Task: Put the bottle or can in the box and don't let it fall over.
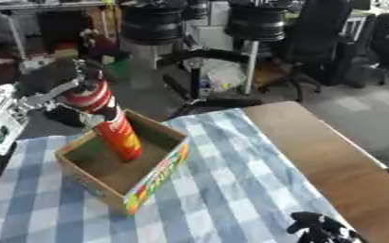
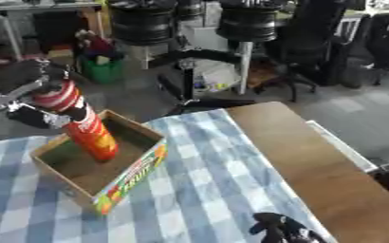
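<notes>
One red can (image 1: 115, 127), tilted, lower end inside open cardboard box (image 1: 161, 170) at left centre of frame on checked cloth (image 1: 231, 190). Left hand (image 1: 86, 88) curled round its top. Right hand (image 1: 318, 228) at lower right, finger state unclear.

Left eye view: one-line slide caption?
Left hand lowers a tilted red can into the open cardboard box on the checked tablecloth.

Red-orange can (image 1: 115, 126), tilted, inside cardboard box (image 1: 152, 178)
</notes>
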Robot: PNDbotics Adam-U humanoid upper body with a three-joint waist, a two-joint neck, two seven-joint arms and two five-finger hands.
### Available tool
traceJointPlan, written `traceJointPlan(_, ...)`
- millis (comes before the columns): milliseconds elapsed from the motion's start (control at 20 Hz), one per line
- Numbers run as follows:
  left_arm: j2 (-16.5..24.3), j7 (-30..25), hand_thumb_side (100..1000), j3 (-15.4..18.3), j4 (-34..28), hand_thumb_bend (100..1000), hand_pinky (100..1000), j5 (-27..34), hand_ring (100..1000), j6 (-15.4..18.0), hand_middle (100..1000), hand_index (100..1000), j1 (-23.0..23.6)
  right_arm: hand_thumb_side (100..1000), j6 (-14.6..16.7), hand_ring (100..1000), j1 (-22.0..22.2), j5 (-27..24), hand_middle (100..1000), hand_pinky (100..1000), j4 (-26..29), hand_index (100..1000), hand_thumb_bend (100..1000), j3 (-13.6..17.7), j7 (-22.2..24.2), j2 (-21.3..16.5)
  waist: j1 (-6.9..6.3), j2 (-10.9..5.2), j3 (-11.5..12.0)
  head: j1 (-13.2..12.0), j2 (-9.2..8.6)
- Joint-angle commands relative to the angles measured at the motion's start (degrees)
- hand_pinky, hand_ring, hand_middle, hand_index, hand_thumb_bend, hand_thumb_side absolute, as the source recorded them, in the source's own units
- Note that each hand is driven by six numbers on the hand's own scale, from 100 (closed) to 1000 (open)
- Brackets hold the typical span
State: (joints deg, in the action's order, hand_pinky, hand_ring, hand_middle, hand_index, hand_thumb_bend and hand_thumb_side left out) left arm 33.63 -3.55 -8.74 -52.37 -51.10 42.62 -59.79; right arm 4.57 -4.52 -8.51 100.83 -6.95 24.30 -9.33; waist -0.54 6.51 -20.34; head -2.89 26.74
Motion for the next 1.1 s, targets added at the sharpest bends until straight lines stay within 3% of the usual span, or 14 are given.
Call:
traceJointPlan(50, 0.6, -3.42, 268, -0.51, 0.48, 180, 333, -2.26, 539, 1.79, 606, 848, -0.67, 604, 0.11, 494, -0.67, -0.58, 644, 371, 0.48, 810, 100, -0.05, 0.32, -0.16, 0.06, -0.47, -0.05, 0.03, -0.61)
traceJointPlan(100, 0.59, -5.54, 474, -0.85, 0.7, 352, 613, -2.87, 706, 3.19, 727, 885, -0.54, 604, 0.11, 494, -0.67, -0.56, 644, 371, 0.45, 810, 100, -0.03, 0.31, -0.17, 0.04, -0.46, 0.0, 0.04, -0.49)
traceJointPlan(150, 0.58, -7.52, 569, -0.89, 0.9, 438, 736, -3.1, 781, 4.47, 780, 900, -0.47, 604, 0.12, 494, -0.66, -0.55, 645, 371, 0.43, 810, 100, -0.01, 0.3, -0.17, 0.02, -0.47, 0.07, 0.03, -0.38)
traceJointPlan(300, 0.81, -11.28, 705, -0.36, 0.92, 568, 883, -1.83, 893, 6.85, 856, 915, -0.53, 604, 0.14, 494, -0.6, -0.51, 645, 371, 0.39, 810, 100, 0.02, 0.3, -0.2, 0.02, -0.56, 0.29, 0.04, -0.12)
traceJointPlan(450, 1.55, -12.56, 763, 0.15, 0.36, 620, 910, 1.18, 922, 7.46, 896, 921, -0.66, 604, 0.16, 493, -0.4, -0.44, 645, 371, 0.38, 810, 100, 0.12, 0.25, -0.3, 0.03, -0.74, 0.66, 0.08, 0.04)
traceJointPlan(600, 2.65, -12.88, 786, 0.6, -0.61, 616, 913, 5.28, 919, 6.95, 899, 917, -0.81, 603, 0.17, 493, -0.14, -0.28, 646, 371, 0.34, 810, 100, 0.19, 0.19, -0.41, 0.01, -0.97, 1.16, 0.18, 0.3)
traceJointPlan(900, 6.97, -13.92, 736, 1.69, -5.38, 525, 878, 17.21, 845, 4.52, 818, 887, -0.85, 605, 0.13, 494, 0.71, 0.29, 647, 371, 0.15, 810, 100, 0.43, 0.22, -0.84, -0.26, -1.71, 2.63, 0.73, 1.25)
traceJointPlan(1100, 12.08, -14.92, 697, 3.08, -10.65, 489, 850, 26.15, 819, 1.64, 802, 880, 0.87, 605, 0.23, 494, 1.33, 0.64, 647, 371, 0.11, 810, 100, 0.92, -0.06, -1.2, -0.57, -2.22, 3.89, 1.46, 1.75)
